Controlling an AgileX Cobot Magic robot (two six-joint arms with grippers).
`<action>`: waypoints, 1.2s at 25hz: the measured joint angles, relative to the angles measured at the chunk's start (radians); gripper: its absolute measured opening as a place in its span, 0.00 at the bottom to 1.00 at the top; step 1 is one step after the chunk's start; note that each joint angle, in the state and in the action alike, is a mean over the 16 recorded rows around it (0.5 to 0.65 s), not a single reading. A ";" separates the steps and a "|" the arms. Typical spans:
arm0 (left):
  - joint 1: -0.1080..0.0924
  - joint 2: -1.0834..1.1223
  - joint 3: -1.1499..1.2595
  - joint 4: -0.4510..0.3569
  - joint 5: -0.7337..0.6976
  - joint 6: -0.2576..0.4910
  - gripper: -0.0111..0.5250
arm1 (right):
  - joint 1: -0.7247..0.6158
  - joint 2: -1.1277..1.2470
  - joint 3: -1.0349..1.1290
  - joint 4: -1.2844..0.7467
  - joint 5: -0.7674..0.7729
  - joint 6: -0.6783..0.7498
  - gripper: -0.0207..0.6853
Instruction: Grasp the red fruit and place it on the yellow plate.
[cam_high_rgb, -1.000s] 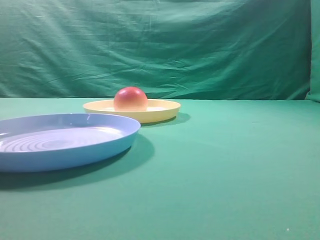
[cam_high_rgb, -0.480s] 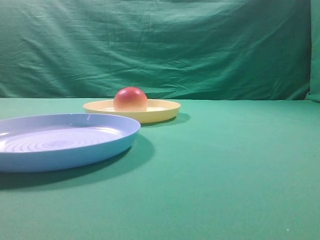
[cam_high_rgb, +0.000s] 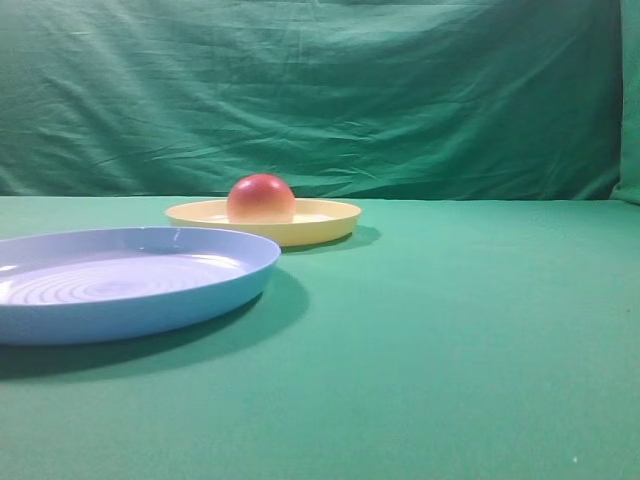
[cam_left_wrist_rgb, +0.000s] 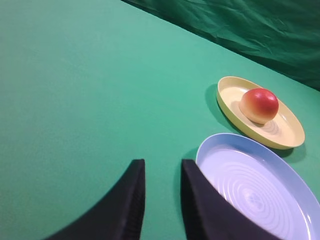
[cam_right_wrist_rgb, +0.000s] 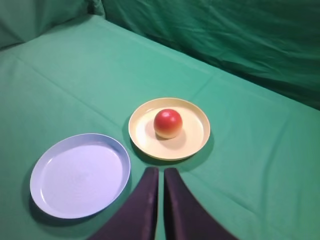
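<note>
Fruit and plate are already together: the red fruit is sitting on the yellow plate, a little left of the plate's middle as I am seeing it from the right wrist camera. In the high view the red fruit is standing on the far side of the table, and the light blue plate is lying nearer and to the left, its rim close to the yellow plate but not touching it.

No arm is showing in the high view. The right gripper is hanging well back from the yellow plate with its fingers pressed almost together and holding nothing. The left gripper is hovering back away from the blue plate; its fingers are standing a narrow gap apart and are empty too.

I am judging that the placing is done and the retreat is done too. I am thinking the right arm should stay back, away from the plate, so that nothing is brushing the rim and rolling the fruit. The fruit is round and smooth, so a small knock on the plate could be sending it off.
</note>
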 joint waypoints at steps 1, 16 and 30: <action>0.000 0.000 0.000 0.000 0.000 0.000 0.31 | 0.000 -0.033 0.030 -0.012 -0.006 0.012 0.03; 0.000 0.000 0.000 0.000 0.000 0.000 0.31 | -0.106 -0.298 0.330 -0.289 -0.046 0.296 0.03; 0.000 0.000 0.000 0.000 0.000 0.000 0.31 | -0.404 -0.574 0.676 -0.265 -0.274 0.286 0.03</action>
